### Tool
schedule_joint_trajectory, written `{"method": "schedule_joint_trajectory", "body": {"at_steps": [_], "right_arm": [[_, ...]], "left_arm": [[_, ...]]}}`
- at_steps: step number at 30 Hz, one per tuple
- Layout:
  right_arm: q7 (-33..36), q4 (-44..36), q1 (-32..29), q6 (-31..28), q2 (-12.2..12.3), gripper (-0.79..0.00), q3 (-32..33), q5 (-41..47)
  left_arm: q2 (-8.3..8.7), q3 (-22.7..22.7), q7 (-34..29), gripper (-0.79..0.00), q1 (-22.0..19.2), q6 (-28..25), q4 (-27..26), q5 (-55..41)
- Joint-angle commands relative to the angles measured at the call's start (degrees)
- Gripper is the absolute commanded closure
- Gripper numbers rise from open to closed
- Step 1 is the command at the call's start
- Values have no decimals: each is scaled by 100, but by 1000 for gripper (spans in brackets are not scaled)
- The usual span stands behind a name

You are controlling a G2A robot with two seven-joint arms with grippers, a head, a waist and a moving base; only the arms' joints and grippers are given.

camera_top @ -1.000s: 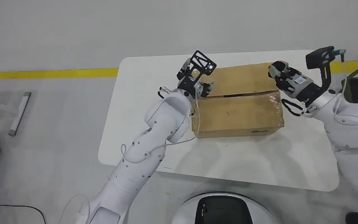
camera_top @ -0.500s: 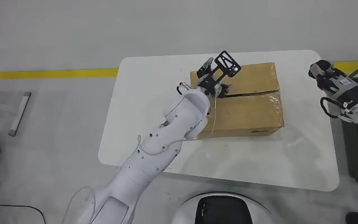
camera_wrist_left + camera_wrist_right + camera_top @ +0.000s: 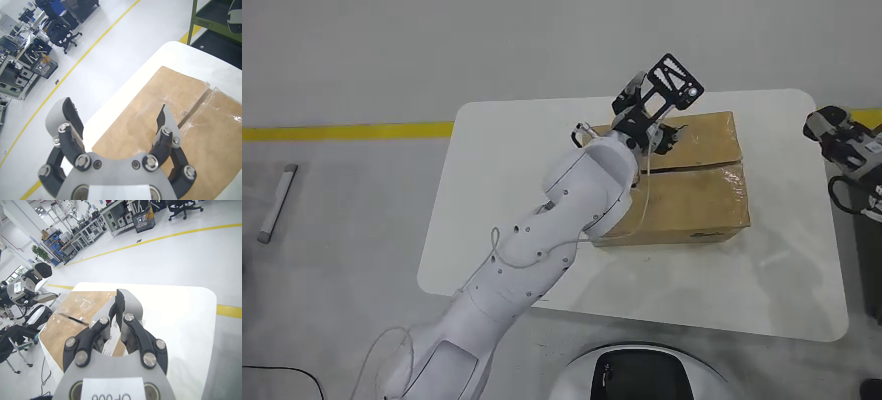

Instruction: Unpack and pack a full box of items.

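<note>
- The cardboard box (image 3: 692, 200) is brown and rectangular; its top flaps are closed, with a narrow dark seam running lengthwise between them.
- Wrinkled clear tape (image 3: 730, 178) is seen over the right end of the top.
- The box is set on the white table (image 3: 492, 200), upper centre-right of the top view, with its far side near the table's far edge.
- The left gripper (image 3: 115, 106) is held above the far flap, fingers spread wide.
- The right gripper (image 3: 118, 303) is seen at the right edge of the top view, well apart from the box, fingers pressed together, nothing pinched.
- The box's left end is crossed by the left arm (image 3: 542, 250), which comes up from the lower left.
- White tabletop is exposed left of the box and as a wide strip below it; a narrower strip lies to its right.
- The table corners are rounded.
</note>
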Motion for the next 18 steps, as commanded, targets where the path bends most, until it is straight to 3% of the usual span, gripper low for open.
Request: {"method": "schedule_joint_trajectory", "body": {"at_steps": [1,5,7,9,10,11,15,18], "right_arm": [[53,-24,34,-9,4,0,-24,104],[335,53,132,-117,14,-15,-111,632],[649,116,265,-315,34,-277,-169,939],[968,61,363,-663,61,-372,-251,1050],[1172,84,416,-833,77,-505,-324,1054],[1271,123,511,-981,90,-736,-382,1013],[1479,384,990,-1366,116,-773,-803,663],[1681,562,1472,-1565,121,-739,-1289,119]], "left_arm": [[22,-148,-107,-785,83,-5,-212,21],[96,-485,-398,-785,342,-14,-654,173],[141,-664,-583,-785,506,-42,-894,266],[189,-858,-768,-785,696,-41,-1125,386],[212,-950,-868,-785,801,-23,-1222,451],[235,-1046,-973,-785,913,9,-1307,522],[311,-1359,-1345,-785,1302,44,-1611,811],[335,-1556,-1543,-785,1503,114,-1790,833]]}}
